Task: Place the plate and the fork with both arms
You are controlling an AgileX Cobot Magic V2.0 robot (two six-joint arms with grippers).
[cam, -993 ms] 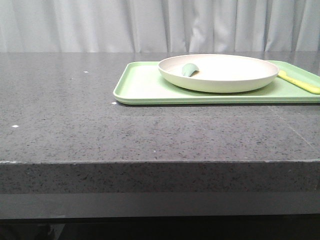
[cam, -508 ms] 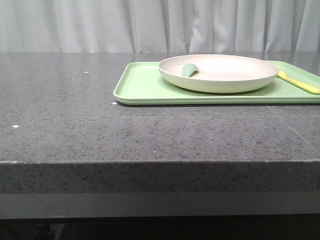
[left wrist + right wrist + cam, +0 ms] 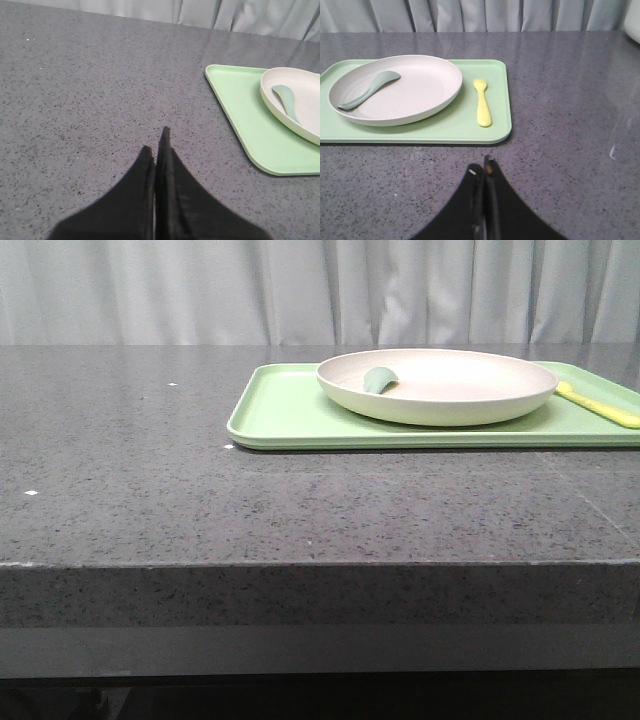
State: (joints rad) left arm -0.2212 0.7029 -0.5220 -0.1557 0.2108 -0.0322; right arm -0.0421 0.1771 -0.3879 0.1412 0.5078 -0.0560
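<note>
The cream-white plate [image 3: 437,386] sits on the light-green tray [image 3: 285,415]; it also shows in the right wrist view [image 3: 397,90] and partly in the left wrist view [image 3: 300,102]. A teal-green utensil [image 3: 369,89] lies in the plate. The pale-yellow fork [image 3: 482,102] lies on the tray right of the plate; its handle shows in the front view [image 3: 600,406]. My left gripper [image 3: 156,142] is shut and empty over bare counter, left of the tray. My right gripper [image 3: 483,170] is shut and empty over the counter just in front of the tray's near edge.
The dark speckled stone counter [image 3: 150,500] spreads left of the tray, its front edge near the camera. A grey curtain [image 3: 300,290] hangs behind. Neither arm shows in the front view.
</note>
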